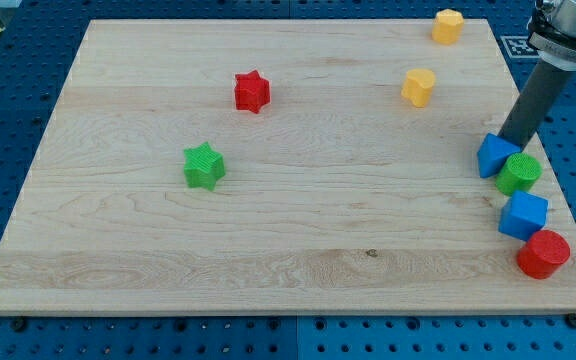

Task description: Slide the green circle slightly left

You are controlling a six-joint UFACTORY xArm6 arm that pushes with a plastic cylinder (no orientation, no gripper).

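Observation:
The green circle (pixel 519 174) lies near the board's right edge. It touches a blue triangular block (pixel 493 155) on its left. My tip (pixel 509 142) is at the end of the dark rod that comes down from the view's top right. The tip sits just above the green circle, against the upper right of the blue triangular block. Its very end is partly hidden behind these two blocks.
A blue cube (pixel 523 215) and a red circle (pixel 543 253) lie below the green circle, along the right edge of the wooden board (pixel 298 230). A yellow block (pixel 418 87) and a yellow hexagon (pixel 448 25) are at the upper right. A red star (pixel 252 91) and a green star (pixel 204 165) are on the left.

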